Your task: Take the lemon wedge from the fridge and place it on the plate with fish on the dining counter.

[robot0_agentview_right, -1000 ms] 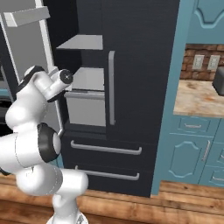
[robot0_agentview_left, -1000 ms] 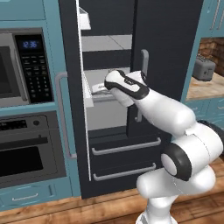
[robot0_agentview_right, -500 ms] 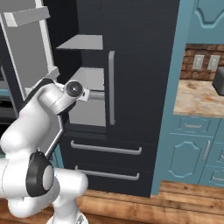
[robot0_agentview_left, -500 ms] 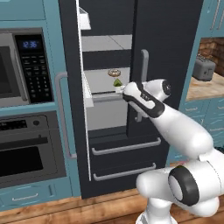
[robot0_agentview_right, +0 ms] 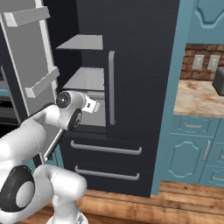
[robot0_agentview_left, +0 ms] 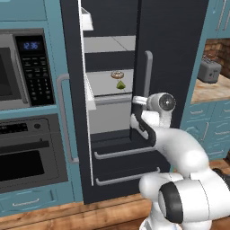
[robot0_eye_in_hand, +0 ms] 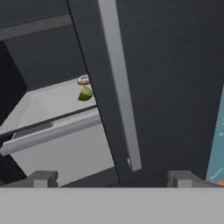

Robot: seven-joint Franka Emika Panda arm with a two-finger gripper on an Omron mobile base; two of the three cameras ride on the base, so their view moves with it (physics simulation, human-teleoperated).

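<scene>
Far left at nine o'clock sit the microwave point(robot0_agentview_left: 18, 74) and oven point(robot0_agentview_left: 27, 152), not my concern. Next right, the fridge point(robot0_agentview_left: 179, 54) has its left door point(robot0_agentview_right: 30, 78) swung wide, so the grey shelves are exposed. The lemon wedge point(robot0_agentview_left: 121, 85) lies on the middle shelf point(robot0_agentview_left: 101, 83), toward ten o'clock from my hand, just in front of a tan ring-shaped food point(robot0_agentview_left: 117, 75); the two look touching or nearly so. From the hand camera the wedge point(robot0_eye_in_hand: 85, 93) shows at about eleven o'clock, past the edge of the closed right door and its grey bar handle point(robot0_eye_in_hand: 119, 83). My gripper point(robot0_agentview_left: 136, 99) hangs empty, low and right of the shelf, by that handle, so I judge I'm lining up a reach rather than grasping. Fingers point(robot0_eye_in_hand: 42, 178) stand well apart, nothing between them. Next move likely needs a shift left and up to clear the door edge. At three o'clock, a toaster point(robot0_agentview_left: 209, 70) on the wall counter point(robot0_agentview_left: 211, 90).
</scene>
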